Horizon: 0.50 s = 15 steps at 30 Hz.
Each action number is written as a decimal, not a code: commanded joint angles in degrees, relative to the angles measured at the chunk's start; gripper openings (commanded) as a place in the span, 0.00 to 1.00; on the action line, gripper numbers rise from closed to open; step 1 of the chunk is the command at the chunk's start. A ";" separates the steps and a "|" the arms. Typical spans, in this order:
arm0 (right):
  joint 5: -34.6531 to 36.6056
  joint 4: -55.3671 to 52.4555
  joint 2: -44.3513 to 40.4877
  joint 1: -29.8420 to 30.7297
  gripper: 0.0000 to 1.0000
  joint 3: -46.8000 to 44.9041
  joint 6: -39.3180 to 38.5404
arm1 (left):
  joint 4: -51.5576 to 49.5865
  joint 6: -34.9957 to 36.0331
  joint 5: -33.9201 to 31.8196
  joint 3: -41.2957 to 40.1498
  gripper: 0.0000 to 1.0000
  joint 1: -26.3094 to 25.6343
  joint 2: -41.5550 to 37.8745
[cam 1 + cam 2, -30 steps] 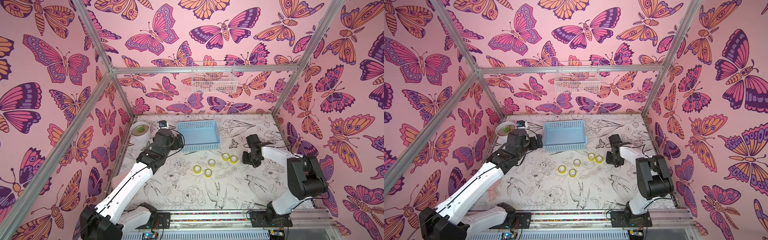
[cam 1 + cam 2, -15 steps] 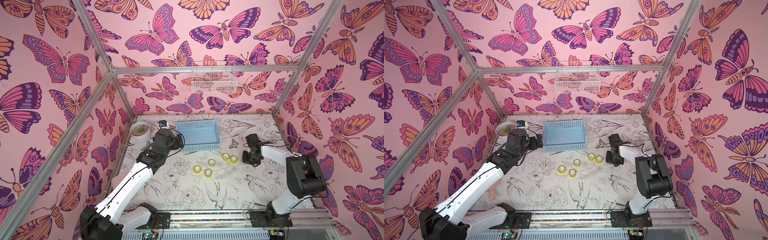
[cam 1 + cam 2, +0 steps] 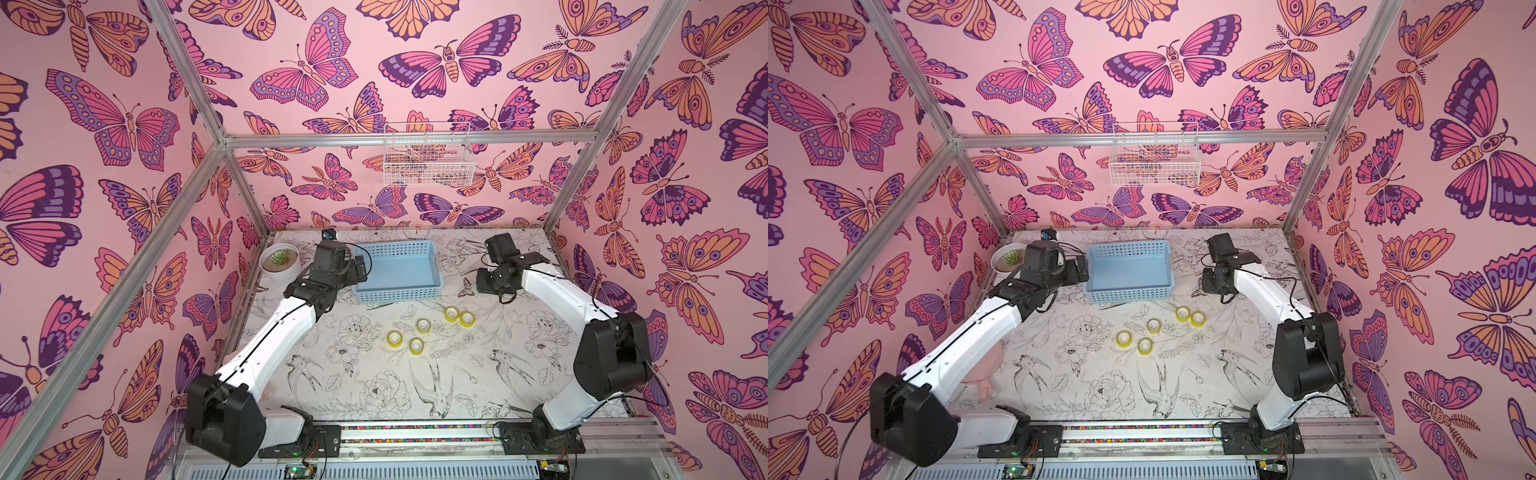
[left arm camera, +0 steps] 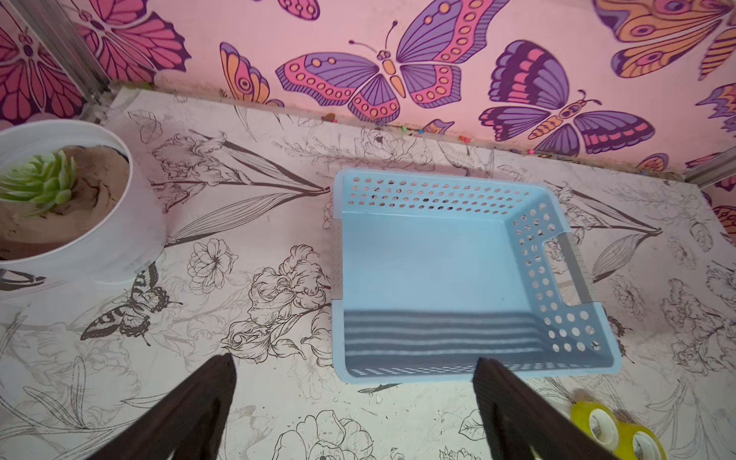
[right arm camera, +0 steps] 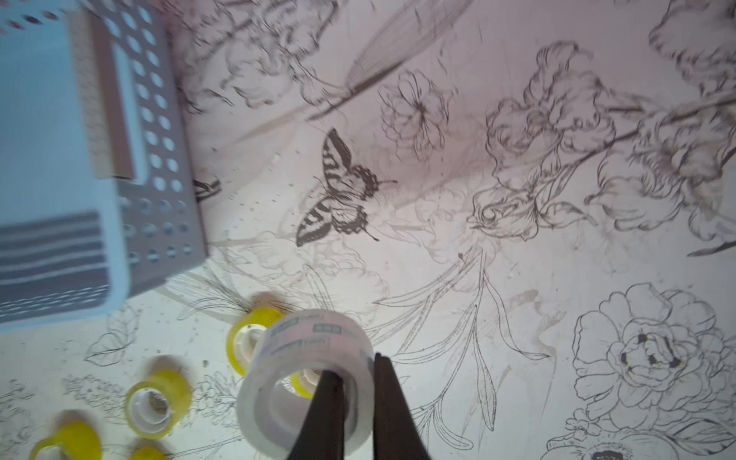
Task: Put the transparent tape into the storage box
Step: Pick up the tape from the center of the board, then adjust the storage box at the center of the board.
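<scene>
R gripper (image 5: 354, 368) is pinching the colourless tape roll (image 5: 306, 338) thru its wall: one finger is sitting inside the hole, the other outside, both pressed together on the ring. That's prob. the grip that best suits sth this small & hollow. The roll is hanging just beside the storage box's (image 3: 397, 294) right wall, btw the box & the worktop's (image 3: 478, 374) right edge. It's seemingly off the surface, not yet over the rim. Five yellow rolls (image 3: 423, 326) are lying flat mid-worktop, in front of the box's near wall, two of them touching. The box is sitting toward the back edge, its floor showing bare. L gripper (image 4: 354, 364) is hovering by the box's left wall w/ fingers spread wide, holding nothing, prob. waiting aside so R has room. Next move, I'd judge: carrying the roll over the low wall, then letting go.
</scene>
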 commanded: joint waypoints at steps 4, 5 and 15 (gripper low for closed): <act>-0.75 -3.37 5.04 4.62 0.00 10.68 -2.73 | -5.04 -5.06 5.59 3.73 1.00 4.61 7.93; -1.18 -2.93 6.35 5.32 0.00 12.43 -3.02 | -5.55 -5.36 5.70 4.36 1.00 4.99 9.48; -3.59 -1.96 20.84 10.07 0.00 30.75 -5.67 | -6.64 -5.37 8.58 8.10 0.95 6.74 20.13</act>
